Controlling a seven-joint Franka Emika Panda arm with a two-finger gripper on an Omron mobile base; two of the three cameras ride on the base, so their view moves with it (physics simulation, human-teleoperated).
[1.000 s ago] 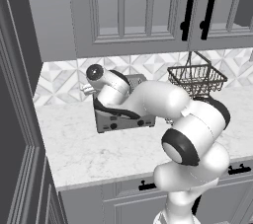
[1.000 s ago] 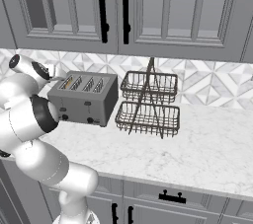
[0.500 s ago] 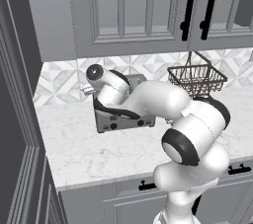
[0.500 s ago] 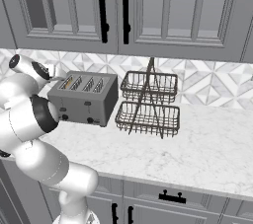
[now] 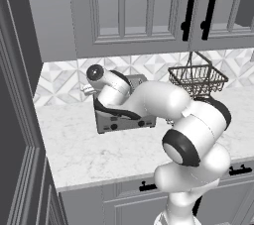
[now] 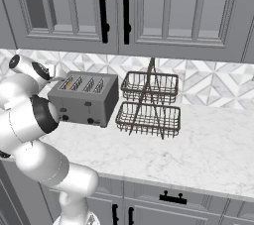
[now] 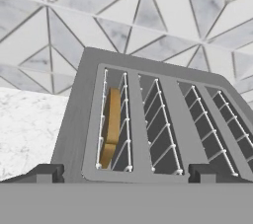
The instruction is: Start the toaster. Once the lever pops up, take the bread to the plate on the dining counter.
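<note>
The grey four-slot toaster stands on the marble worktop against the tiled wall; in the left base view my arm covers most of the toaster. In the hand view I look down on the toaster. The bread sits low in its leftmost slot, and the other slots hold nothing. My gripper hovers open just above the toaster's left end, with nothing between its fingertips. From the right base view the gripper hangs over that same end. The plate and the dining counter are out of view.
A two-tier wire basket stands right beside the toaster, also seen as the basket behind my arm. Wall cabinets with black handles hang low overhead. A tall dark panel bounds the worktop on the left.
</note>
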